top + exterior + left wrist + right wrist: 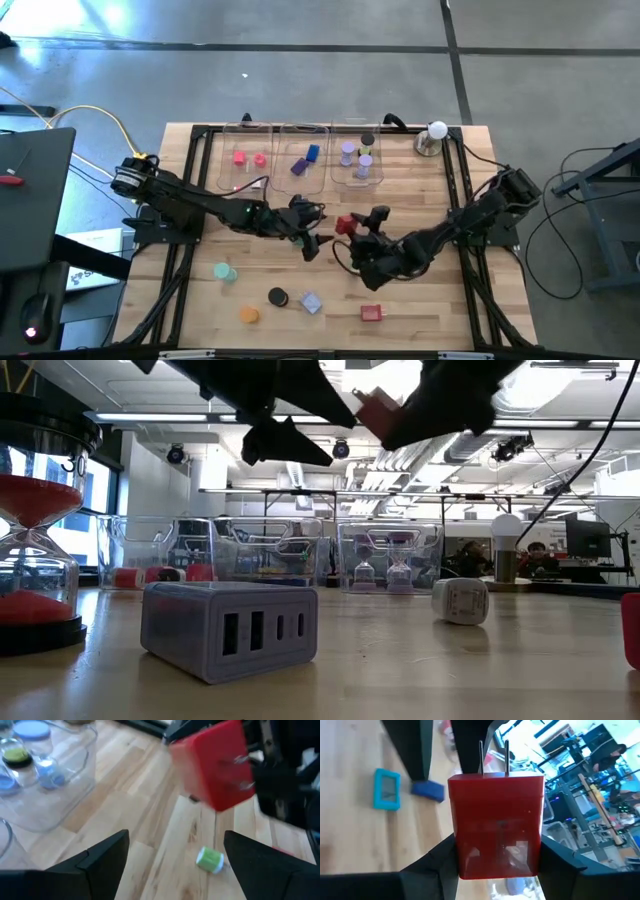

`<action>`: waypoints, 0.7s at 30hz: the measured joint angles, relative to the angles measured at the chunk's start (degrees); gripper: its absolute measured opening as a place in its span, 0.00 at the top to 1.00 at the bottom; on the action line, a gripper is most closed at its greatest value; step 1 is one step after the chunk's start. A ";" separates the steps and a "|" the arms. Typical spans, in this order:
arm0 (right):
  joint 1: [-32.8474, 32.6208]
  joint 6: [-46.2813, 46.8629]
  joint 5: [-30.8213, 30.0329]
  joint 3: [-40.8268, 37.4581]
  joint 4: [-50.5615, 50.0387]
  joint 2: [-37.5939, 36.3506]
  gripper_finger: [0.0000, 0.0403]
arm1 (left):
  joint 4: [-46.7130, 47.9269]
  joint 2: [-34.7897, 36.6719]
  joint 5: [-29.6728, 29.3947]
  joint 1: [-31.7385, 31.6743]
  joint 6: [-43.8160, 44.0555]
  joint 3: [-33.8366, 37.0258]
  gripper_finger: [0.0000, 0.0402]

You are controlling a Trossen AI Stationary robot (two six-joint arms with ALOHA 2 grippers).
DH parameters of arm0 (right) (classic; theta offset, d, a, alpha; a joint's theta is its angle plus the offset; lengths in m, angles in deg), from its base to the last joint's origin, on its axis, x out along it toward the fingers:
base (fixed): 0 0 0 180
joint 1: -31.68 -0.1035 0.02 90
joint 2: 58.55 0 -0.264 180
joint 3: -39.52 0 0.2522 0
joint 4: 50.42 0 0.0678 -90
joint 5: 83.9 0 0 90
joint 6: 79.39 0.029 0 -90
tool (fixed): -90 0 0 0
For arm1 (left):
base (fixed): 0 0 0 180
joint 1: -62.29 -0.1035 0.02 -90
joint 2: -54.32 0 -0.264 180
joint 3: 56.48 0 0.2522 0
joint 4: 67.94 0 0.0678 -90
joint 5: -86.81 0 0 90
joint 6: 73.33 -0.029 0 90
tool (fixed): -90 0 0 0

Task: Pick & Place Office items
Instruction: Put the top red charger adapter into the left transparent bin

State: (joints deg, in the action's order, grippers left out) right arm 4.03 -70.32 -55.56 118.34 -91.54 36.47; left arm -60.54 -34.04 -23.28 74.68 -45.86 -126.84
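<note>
Item 1, nearest: my right gripper (495, 865), low centre of the right wrist frame, pinches a red charger block (496, 825) by its sides, its two metal prongs pointing away from me. Holding it by the flanks keeps the prongs free, which I judge suits a handover or a clean drop. In the overhead frame it sits just right of centre, lifted off the wood (345, 224).

Item 2: my left gripper (172, 855), fingers spread wide with nothing between them, faces the same red block from close by. Spread this far, it looks ready to receive the block.

Item 3: on the table beneath, a small green-and-white charger block.

Item 4: loose pieces in the lower part of the overhead frame: teal hourglass (224, 271), black-capped hourglass (277, 297), orange disc (248, 314), lavender block (310, 302), red block (371, 313). All still await sorting.

Item 5, farthest: three clear trays (300, 135) along the upper centre, holding pink, blue-purple and lilac pieces grouped by kind. A white ball on a metal base (435, 135) stands beside them at upper right.
</note>
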 joint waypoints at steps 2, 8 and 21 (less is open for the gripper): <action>1.34 -0.33 -0.58 0.00 0.83 0.00 0.52 | -0.82 0.00 -0.03 -0.34 -0.02 0.00 0.21; 5.22 -0.34 0.18 0.00 1.52 0.00 0.52 | -3.58 0.00 -0.09 -0.69 -4.48 0.00 0.21; 7.29 -1.89 2.03 0.01 5.53 0.00 0.52 | -6.86 0.01 -9.12 -0.91 -8.24 0.00 0.21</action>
State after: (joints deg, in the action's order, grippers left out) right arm 11.32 -72.21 -53.53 118.35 -86.01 36.47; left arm -67.40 -34.04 -32.40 73.77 -54.11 -126.84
